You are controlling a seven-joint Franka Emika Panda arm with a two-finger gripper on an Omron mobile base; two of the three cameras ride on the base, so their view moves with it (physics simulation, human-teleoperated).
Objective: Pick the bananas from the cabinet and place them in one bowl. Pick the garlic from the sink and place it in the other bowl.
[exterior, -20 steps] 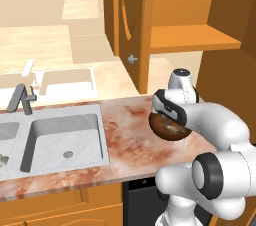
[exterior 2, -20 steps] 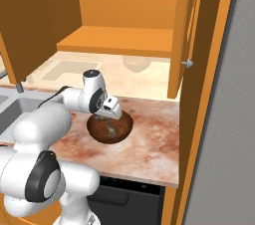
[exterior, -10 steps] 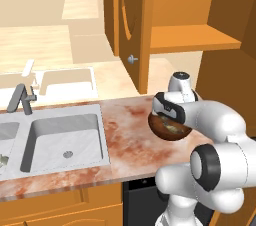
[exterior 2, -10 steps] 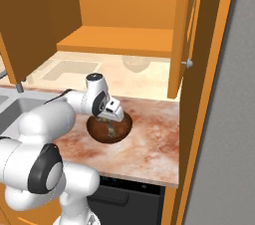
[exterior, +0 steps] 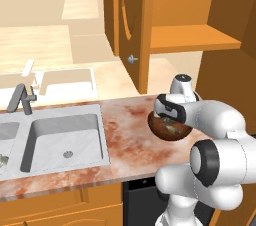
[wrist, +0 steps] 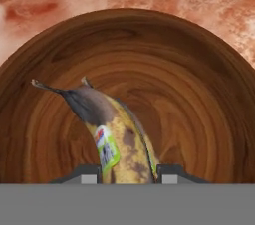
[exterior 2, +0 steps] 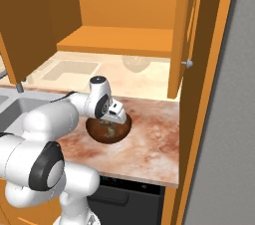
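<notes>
**Bananas held low inside the wooden bowl**

A rendered kitchen, and the marbled reddish desk [exterior: 125,135] runs from the sink [exterior: 60,140] on the left to the tall orange side panel on the right. Above it the cabinet [exterior 2: 119,40] stands with its door [exterior: 132,25] swung wide, its plain shelf bare.

Down at the gripper [wrist: 127,175]: the two dark tips sit either side of the bananas [wrist: 117,139], clamped on the bunch, which points away from the hand with its dark stem up and a small green-and-white sticker on the peel. The bunch hangs inside a dark wooden bowl [exterior 2: 108,130]; whether it touches the bottom I cannot tell. From the base cameras the hand dips over that bowl's far rim.

Room to move: open desk lies between the bowl and the sink, and more to the bowl's right before the side panel. The desk's front edge is near the bowl.

Count: one bowl under the hand, with its pale reflection [exterior 2: 133,62] back in the wall below the cabinet. One faucet [exterior: 21,97]. A small pale lump, the garlic [exterior: 2,160], lies in the sink's left basin.
</notes>
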